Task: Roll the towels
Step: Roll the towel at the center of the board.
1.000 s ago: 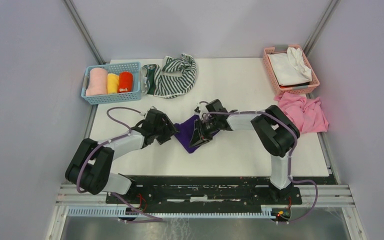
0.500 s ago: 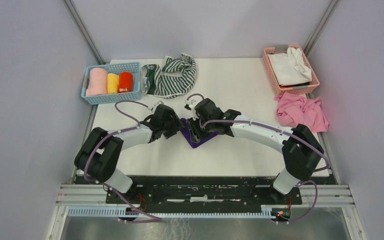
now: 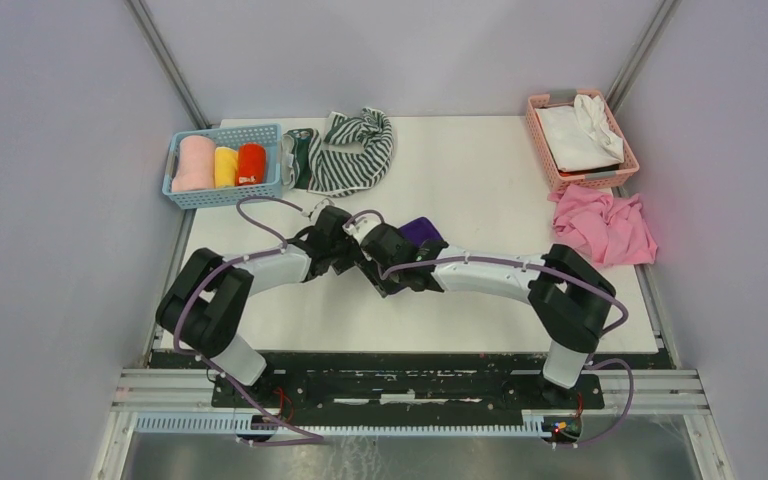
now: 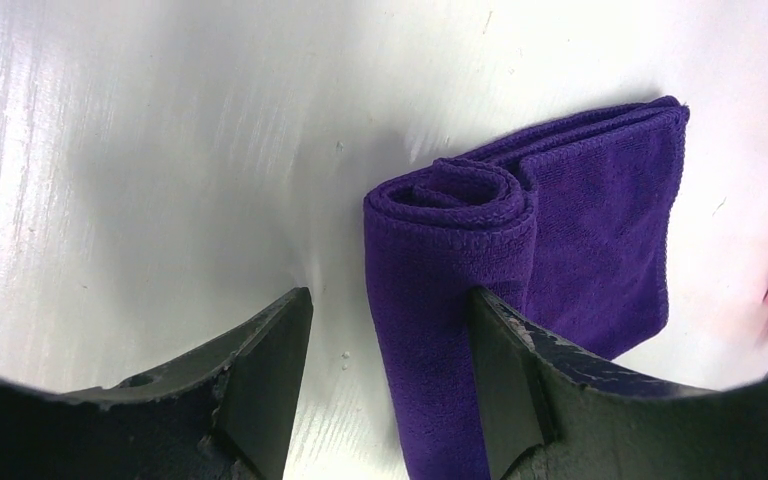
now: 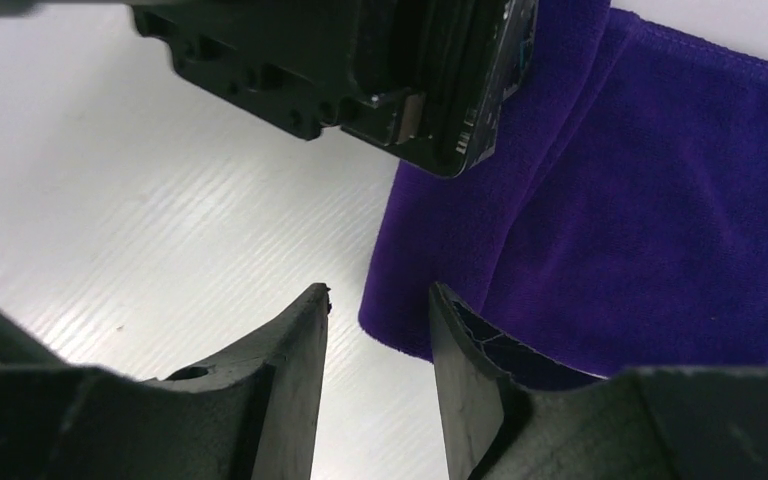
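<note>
Purple cloth, half rolled on the counter, sits between the spread left fingers, likely to steady the roll; right fingers parted, gripping nothing.

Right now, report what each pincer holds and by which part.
Nothing held. Left pincer stands open astride the rolled end of the purple cloth; right pincer open at its edge.

Bright overhead light leaves streaky glare and soft shadows on the table.
</note>
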`<action>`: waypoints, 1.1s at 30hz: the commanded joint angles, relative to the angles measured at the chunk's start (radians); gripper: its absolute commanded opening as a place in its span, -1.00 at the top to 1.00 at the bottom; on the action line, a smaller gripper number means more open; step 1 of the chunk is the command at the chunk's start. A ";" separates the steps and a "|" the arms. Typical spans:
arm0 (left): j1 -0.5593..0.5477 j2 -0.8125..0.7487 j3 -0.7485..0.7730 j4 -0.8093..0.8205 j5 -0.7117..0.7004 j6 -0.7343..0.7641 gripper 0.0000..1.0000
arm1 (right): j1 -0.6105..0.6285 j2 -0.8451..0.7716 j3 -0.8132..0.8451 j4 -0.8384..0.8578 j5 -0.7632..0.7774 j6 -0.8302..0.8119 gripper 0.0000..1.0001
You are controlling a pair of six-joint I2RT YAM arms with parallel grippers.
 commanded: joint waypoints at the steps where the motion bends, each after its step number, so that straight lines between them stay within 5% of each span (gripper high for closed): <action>1: -0.014 0.058 -0.032 -0.129 -0.047 0.030 -0.33 | 0.004 0.046 0.001 0.034 0.122 -0.002 0.00; 15: -0.020 0.085 -0.008 -0.130 -0.038 0.033 -0.33 | 0.003 0.165 -0.029 -0.063 0.182 0.079 -0.03; 20: -0.019 0.090 -0.009 -0.133 -0.034 0.023 -0.33 | 0.004 0.203 -0.034 -0.084 0.164 0.085 0.16; 28: -0.014 -0.139 -0.128 -0.201 -0.076 -0.006 -0.38 | 0.003 0.155 -0.012 -0.043 -0.234 0.052 0.91; 33: -0.011 -0.424 -0.206 -0.307 -0.132 -0.041 -0.50 | -0.015 0.137 -0.023 0.031 -0.586 0.086 0.99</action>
